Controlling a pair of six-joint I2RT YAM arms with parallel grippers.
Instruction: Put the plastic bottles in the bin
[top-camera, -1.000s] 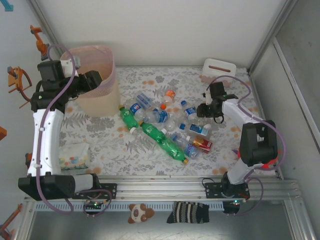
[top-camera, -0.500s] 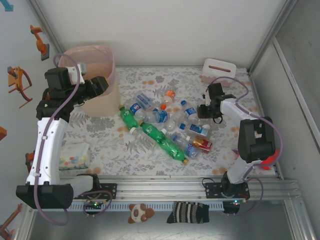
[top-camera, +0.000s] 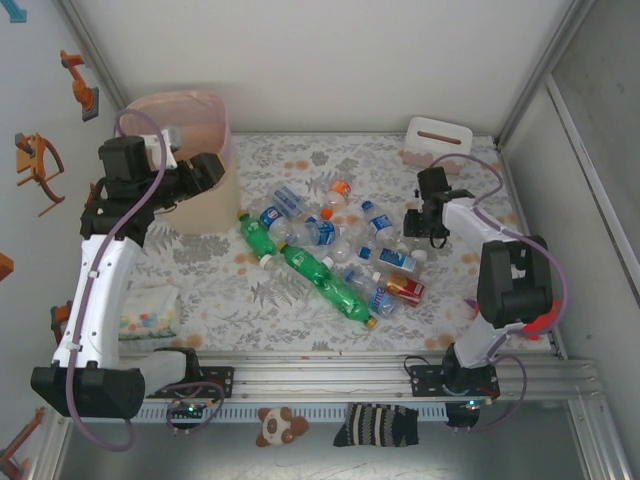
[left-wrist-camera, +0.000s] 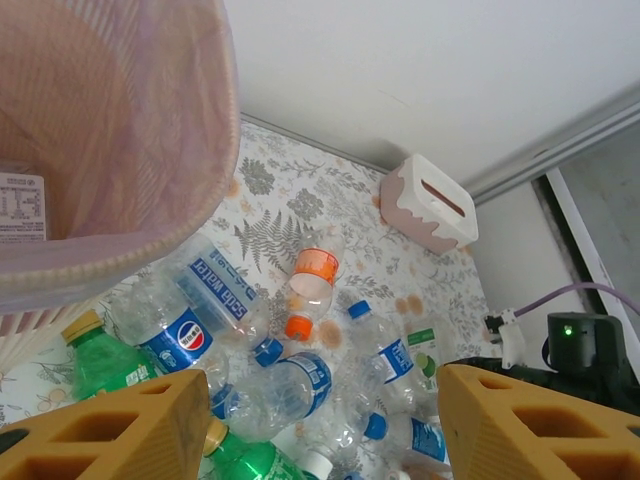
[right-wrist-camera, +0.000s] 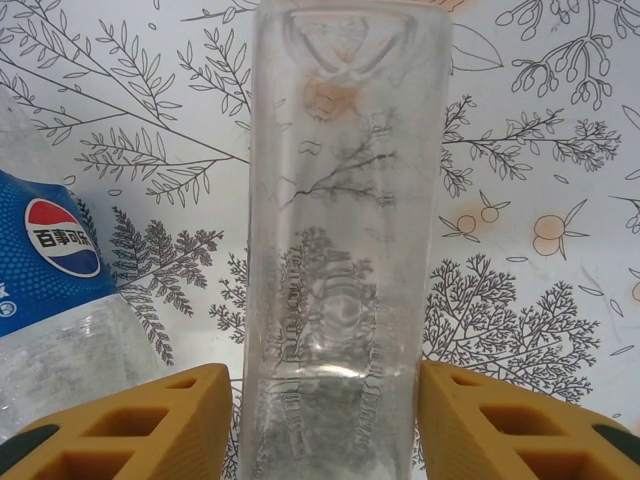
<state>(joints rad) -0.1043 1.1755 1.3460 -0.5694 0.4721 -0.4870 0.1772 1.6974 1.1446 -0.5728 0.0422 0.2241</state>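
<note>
Your bin (top-camera: 200, 205) stands at 10 o'clock on the table. It is a tall beige plastic tub with perforated walls, and a thin, finely creased, translucent pink liner (left-wrist-camera: 120, 120) is folded over its round rim.

The plastic bottles (top-camera: 330, 240) lie heaped at the table's centre on a cloth (top-camera: 300, 160) printed with grey ferns and orange blossoms. Most are clear, thin-walled and crumpled, with glossy blue labels and blue caps. Two green bottles (top-camera: 325, 280) lie end to end, running from 10 to 4 o'clock along the heap. An orange-capped bottle (top-camera: 338, 190) lies at its 12 o'clock. A small red-labelled bottle (top-camera: 405, 290) rests at the heap's 4 o'clock edge, and a white slotted box (top-camera: 438, 140) sits at 1 o'clock on the table.

Your left gripper (left-wrist-camera: 320, 385) hangs just beside the bin's rim, at its 4 o'clock. Its orange-yellow fingers (left-wrist-camera: 110, 425), moulded with triangular hollows, stand wide apart with nothing between them.

Your right gripper (right-wrist-camera: 325, 385) is at the heap's 3 o'clock, down over a clear bottle (right-wrist-camera: 340, 200) that is square-sided. The fingers sit close against both of its sides, but you cannot tell whether they press it. A blue-labelled bottle (right-wrist-camera: 60, 250) lies at its 9 o'clock.
</note>
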